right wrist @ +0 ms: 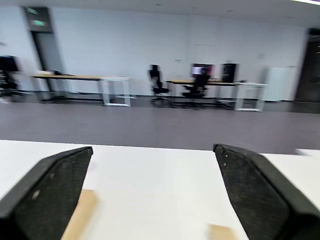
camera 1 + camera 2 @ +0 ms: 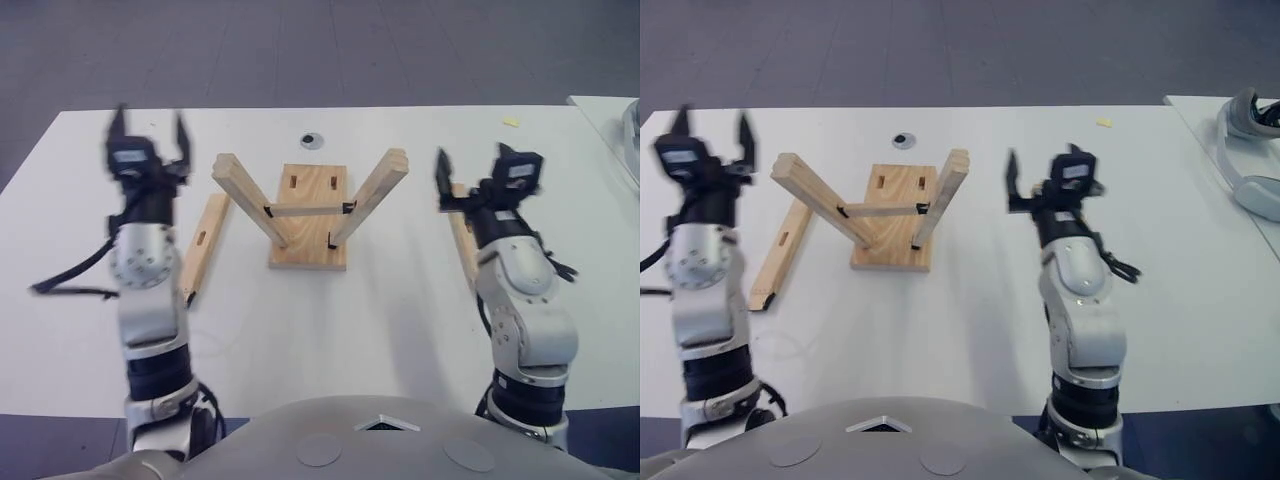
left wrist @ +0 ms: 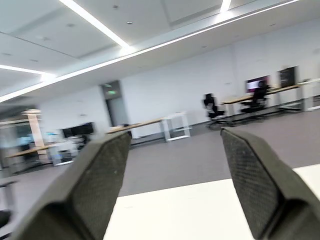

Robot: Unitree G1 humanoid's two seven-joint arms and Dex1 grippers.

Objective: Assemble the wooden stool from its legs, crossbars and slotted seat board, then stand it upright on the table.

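Observation:
The slotted seat board [image 2: 308, 248] lies flat at the table's centre. Two legs [image 2: 248, 195] [image 2: 372, 193] rise from it and splay outward, joined by a thin crossbar [image 2: 305, 209]. A loose slotted wooden piece [image 2: 204, 246] lies left of the board, beside my left arm. Another loose piece [image 2: 461, 240] lies to the right, partly hidden under my right arm. My left gripper [image 2: 151, 132] is raised above the table left of the stool, open and holding nothing. Right of the stool, my right gripper [image 2: 475, 165] is also raised, open and holding nothing, its fingers [image 1: 52, 192] spread wide.
A small dark round object [image 2: 313, 140] sits behind the seat board. Near the far right edge lies a small yellow scrap [image 2: 512, 121]. A grey headset [image 2: 1252, 150] rests on a neighbouring table to the right. White tabletop [image 2: 330, 330] stretches in front of the stool.

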